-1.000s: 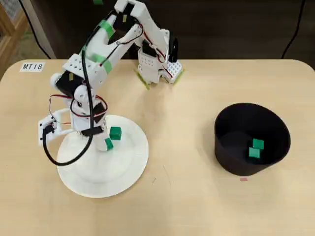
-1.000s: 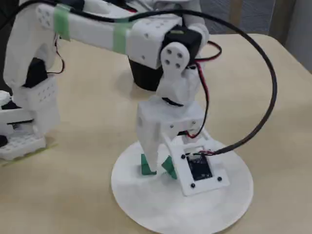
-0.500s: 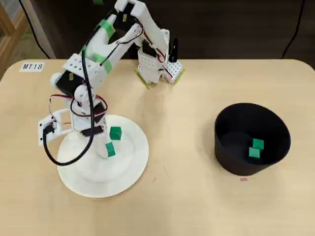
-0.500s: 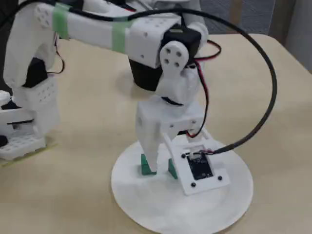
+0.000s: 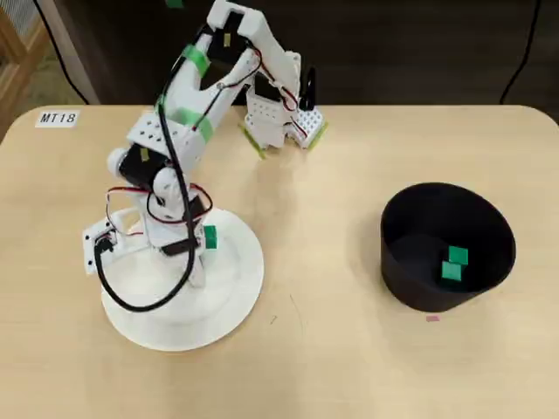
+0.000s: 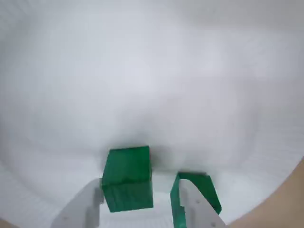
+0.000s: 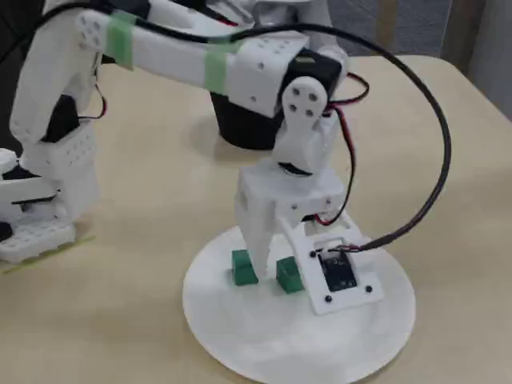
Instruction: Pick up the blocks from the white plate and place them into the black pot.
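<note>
The white plate lies at the left in the overhead view, and my gripper reaches down onto it. In the wrist view one green block sits on the plate between my fingers, close to the left finger, with a gap to the right finger. The gripper is open. The fixed view shows two blocks on the plate: one between the jaws, one just outside. The black pot at the right holds two green blocks.
The arm's base stands at the table's far edge. A label reading MT18 is stuck at the far left. In the fixed view the pot stands behind the arm. A black cable loops beside the wrist.
</note>
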Tool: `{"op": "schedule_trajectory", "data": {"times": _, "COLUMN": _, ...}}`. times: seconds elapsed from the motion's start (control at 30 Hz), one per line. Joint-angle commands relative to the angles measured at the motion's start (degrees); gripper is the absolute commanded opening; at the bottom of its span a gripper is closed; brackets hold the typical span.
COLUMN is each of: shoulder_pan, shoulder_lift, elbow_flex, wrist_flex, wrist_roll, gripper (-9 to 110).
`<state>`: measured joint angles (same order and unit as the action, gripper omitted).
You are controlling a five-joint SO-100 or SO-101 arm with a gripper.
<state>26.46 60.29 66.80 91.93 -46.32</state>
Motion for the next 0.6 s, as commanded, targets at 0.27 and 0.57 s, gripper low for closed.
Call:
{"op": "schedule_trajectory", "data": {"times": 0.27, "shoulder_pan": -0.44, "shoulder_lift": -1.14, "elbow_flex": -0.88, "wrist_flex": -5.27, "wrist_roll": 5.8, "gripper": -2}}
{"op": "schedule_trajectory", "data": {"times": 0.57, "shoulder_pan": 0.35, "shoulder_lift": 15.56, "elbow_flex": -2.64, "wrist_flex": -8.7, "wrist_roll": 16.26, "gripper": -2}}
